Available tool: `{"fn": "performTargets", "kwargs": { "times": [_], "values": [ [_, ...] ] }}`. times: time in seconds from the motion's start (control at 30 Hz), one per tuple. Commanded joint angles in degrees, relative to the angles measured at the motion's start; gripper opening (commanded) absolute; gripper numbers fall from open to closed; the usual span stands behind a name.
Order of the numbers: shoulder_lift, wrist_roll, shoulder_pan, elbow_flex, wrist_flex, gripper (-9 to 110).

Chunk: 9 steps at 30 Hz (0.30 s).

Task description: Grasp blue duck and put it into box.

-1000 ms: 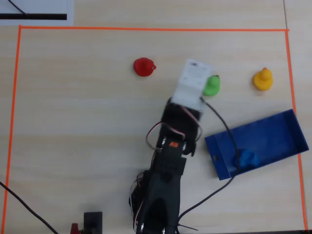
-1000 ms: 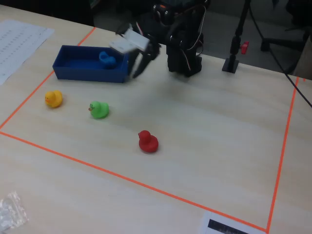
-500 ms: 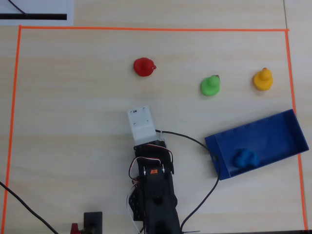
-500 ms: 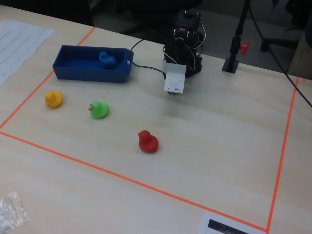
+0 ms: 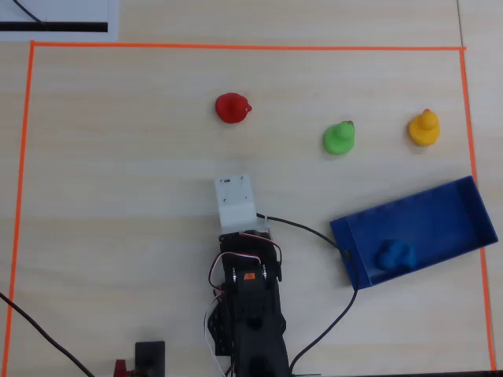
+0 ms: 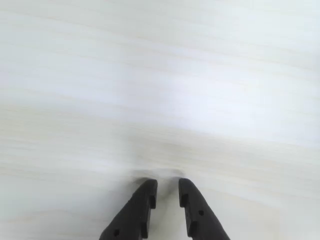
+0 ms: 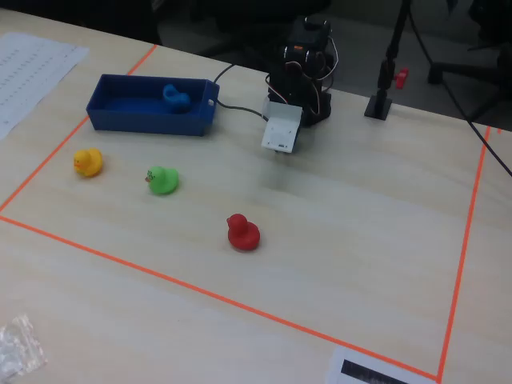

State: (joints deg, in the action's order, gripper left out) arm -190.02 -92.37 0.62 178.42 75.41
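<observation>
Wide open worktop (image 5: 118,196) all around the pincer (image 6: 166,192), whose two dark fingers sit close together with only a slim gap, bare pale wood filling the wrist view ahead of them. In the overhead view, the red duck (image 5: 233,107) stands straight ahead and well apart, the green duck (image 5: 339,138) and yellow duck (image 5: 424,128) spread off to the right with clear lanes between all three. The box (image 5: 440,212) blocks the lower right, its low walls a rim to clear, blue duck (image 5: 394,255) inside near the bottom wall. A black cable (image 5: 314,232) trails from the arm to the box's corner. The left half lies clear out to the orange tape (image 5: 22,196).
</observation>
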Motion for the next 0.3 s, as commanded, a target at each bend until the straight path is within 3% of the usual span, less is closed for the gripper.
{"fn": "performTargets", "kwargs": {
  "times": [0.0, 0.27],
  "values": [
    [0.3, 0.2, -0.5, -0.2, 1.7, 3],
    [0.3, 0.2, -0.5, -0.2, 1.7, 4]
  ]
}}
